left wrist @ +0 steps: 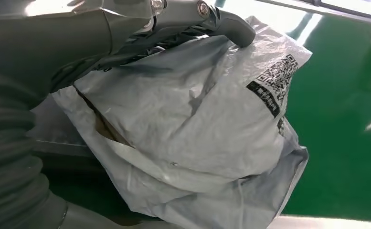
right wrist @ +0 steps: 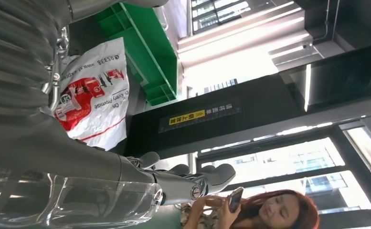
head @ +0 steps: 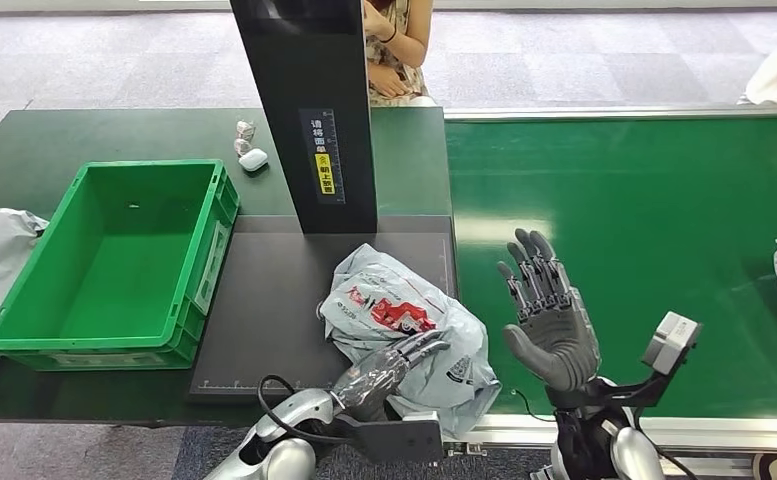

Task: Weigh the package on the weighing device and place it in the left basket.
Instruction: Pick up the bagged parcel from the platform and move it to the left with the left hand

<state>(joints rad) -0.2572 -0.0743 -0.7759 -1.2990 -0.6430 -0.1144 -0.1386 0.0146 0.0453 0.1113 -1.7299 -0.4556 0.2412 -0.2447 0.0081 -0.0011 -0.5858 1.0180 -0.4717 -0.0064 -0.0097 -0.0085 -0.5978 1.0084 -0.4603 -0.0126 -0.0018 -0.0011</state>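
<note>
My left hand (head: pixel 389 368) lies open over the near edge of the package (head: pixel 404 315), a crumpled grey plastic mailer with red print. The package lies on the dark scale platform (head: pixel 264 310), its near right corner hanging over the platform's edge toward the conveyor belt (head: pixel 644 200). In the left wrist view my fingers (left wrist: pixel 231 24) press into the bag (left wrist: pixel 197 124) beside a black QR-code label (left wrist: pixel 276 76). In the right wrist view the bag (right wrist: pixel 97 100) shows the readable print "95338", a web address, and "Every Promise" beside a red logo.

My right hand (head: pixel 549 315) is released, fingers spread and pointing up, over the green belt at 3 o'clock from the package, apart from it.

The black upright post (head: pixel 309 110) of the scale stands at 12 o'clock from the package; it carries white Chinese characters and a yellow tag (head: pixel 325 160), too small to read. The green basket (head: pixel 94 330) sits at 9 o'clock from the package, just beside the platform. A small white case (head: pixel 253 159) lies on the table at 1 o'clock from the basket. A person (head: pixel 396 50) sits behind the post, and holds a phone (right wrist: pixel 235 198) in the right wrist view.
</note>
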